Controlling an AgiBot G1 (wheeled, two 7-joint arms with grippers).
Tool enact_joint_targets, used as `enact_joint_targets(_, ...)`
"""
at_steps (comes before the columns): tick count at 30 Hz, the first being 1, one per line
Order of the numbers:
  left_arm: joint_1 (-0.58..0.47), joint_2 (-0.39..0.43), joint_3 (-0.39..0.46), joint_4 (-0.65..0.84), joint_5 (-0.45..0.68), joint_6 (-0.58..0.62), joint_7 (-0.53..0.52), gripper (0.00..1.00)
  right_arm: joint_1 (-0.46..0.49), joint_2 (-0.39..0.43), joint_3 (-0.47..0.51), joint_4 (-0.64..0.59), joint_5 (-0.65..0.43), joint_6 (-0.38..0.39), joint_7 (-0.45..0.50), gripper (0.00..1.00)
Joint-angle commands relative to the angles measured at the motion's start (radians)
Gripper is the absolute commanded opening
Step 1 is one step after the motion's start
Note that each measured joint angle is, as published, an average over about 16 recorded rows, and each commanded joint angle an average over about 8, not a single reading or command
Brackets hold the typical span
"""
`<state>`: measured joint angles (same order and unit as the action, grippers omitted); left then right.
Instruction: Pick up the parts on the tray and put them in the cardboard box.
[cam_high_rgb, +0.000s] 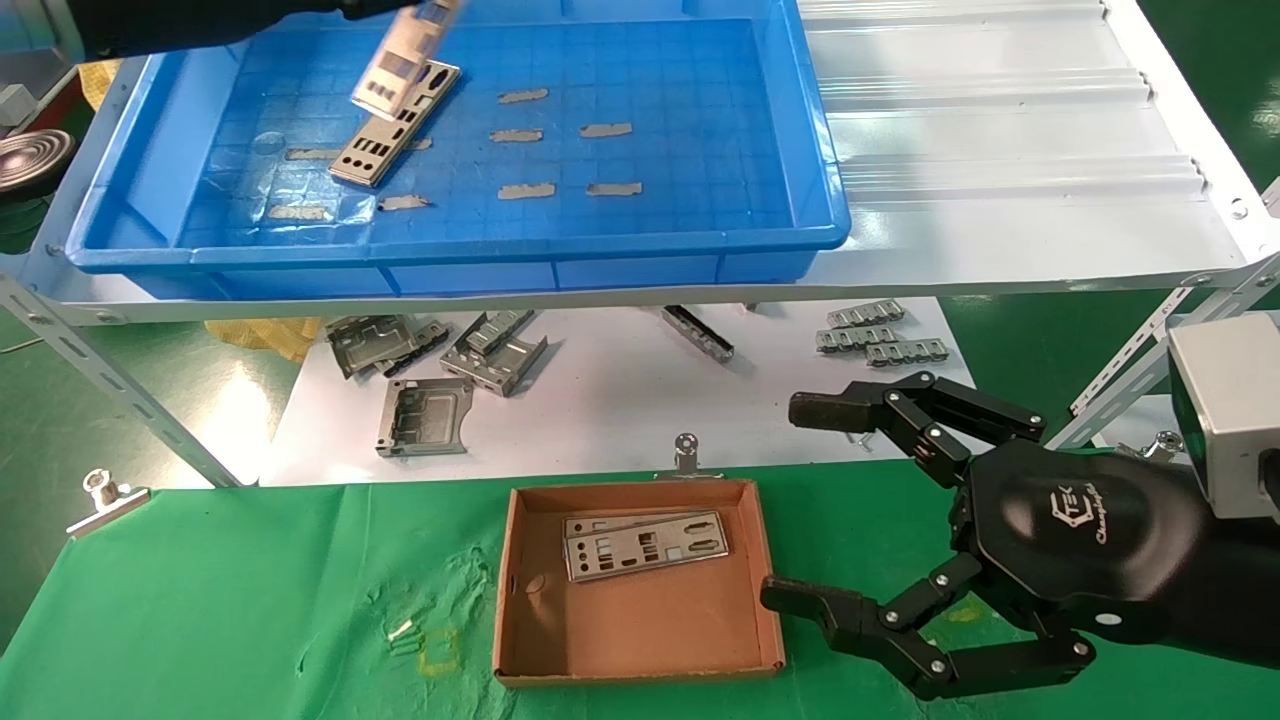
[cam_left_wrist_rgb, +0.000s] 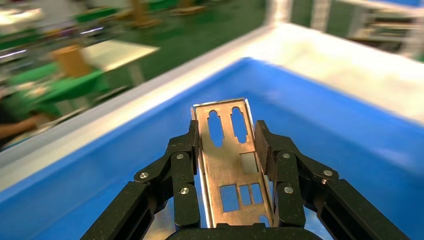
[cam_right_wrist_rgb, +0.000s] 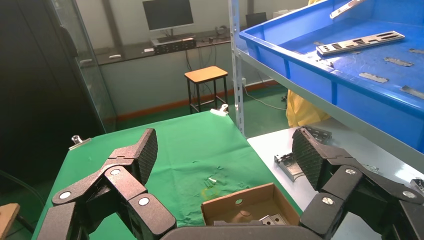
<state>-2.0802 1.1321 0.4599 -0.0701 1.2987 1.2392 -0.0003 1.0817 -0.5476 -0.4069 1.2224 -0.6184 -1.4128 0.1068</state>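
Blurred by motion in the head view: raised plate (cam_high_rgb: 400, 60), top end cut off by the upper edge. Left tool (cam_left_wrist_rgb: 230, 145) barely there in that view, only a dark arm along the top. Lower end of held plate hidden behind the tool body in the left wrist view. Far background there smeared. Cardboard box (cam_right_wrist_rgb: 250, 205) partly hidden behind right tool (cam_right_wrist_rgb: 225, 160); plates inside (cam_high_rgb: 645, 545) overlapping, count unclear.
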Motion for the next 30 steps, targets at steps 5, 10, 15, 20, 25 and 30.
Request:
enact_joint_targets(5,0.000,-0.013,-0.002,-0.012,-0.012,0.203,0.023,0.00,0.000,0.000,0.000,0.000,0.000,0.000,0.000,1.00)
enact_joint_targets(10,0.023,-0.008,0.003,-0.026,-0.014,0.318,0.039,0.00,0.000,0.000,0.000,0.000,0.000,0.000,0.000,1.00)
enact_joint_targets(15,0.085,0.006,0.021,-0.097,-0.037,0.366,0.028,0.00,0.000,0.000,0.000,0.000,0.000,0.000,0.000,1.00)
enact_joint_targets(20,0.171,-0.015,0.073,-0.266,-0.106,0.370,-0.026,0.00,0.000,0.000,0.000,0.000,0.000,0.000,0.000,1.00)
enact_joint_targets(25,0.267,-0.050,0.157,-0.444,-0.164,0.358,-0.043,0.00,0.000,0.000,0.000,0.000,0.000,0.000,0.000,1.00)
enact_joint_targets(30,0.361,-0.045,0.216,-0.520,-0.173,0.330,0.043,0.00,0.000,0.000,0.000,0.000,0.000,0.000,0.000,1.00)
